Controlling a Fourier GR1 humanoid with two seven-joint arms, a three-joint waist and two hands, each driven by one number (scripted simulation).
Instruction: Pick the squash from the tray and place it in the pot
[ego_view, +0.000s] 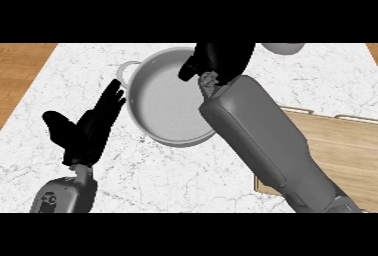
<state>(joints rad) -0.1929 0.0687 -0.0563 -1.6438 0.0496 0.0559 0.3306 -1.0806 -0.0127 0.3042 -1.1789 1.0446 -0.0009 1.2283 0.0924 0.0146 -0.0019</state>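
The right hand (215, 61) is up over the far side of the pot (166, 97). Its fingers are curled in, like it is holding something small. I think the squash is tucked inside it, but the hand hides it, so I cannot see it. No squash shows on the tray (347, 150) or in the pot.

The job now looks like the drop. To do it well, the hand should be right over the middle of the pot, not over the rim. Then it can go down a little and let its fingers open slowly, so the squash lands inside and does not bounce out.

The left hand (88, 127) is open, fingers up, resting just to the side of the pot, away from the right hand. It is near the pot's handle (127, 70) but not in the way. The wooden tray lies back by the right arm. A small white thing (284, 47) sits on the table (170, 180) just past the right hand. Nothing blocks the pot.
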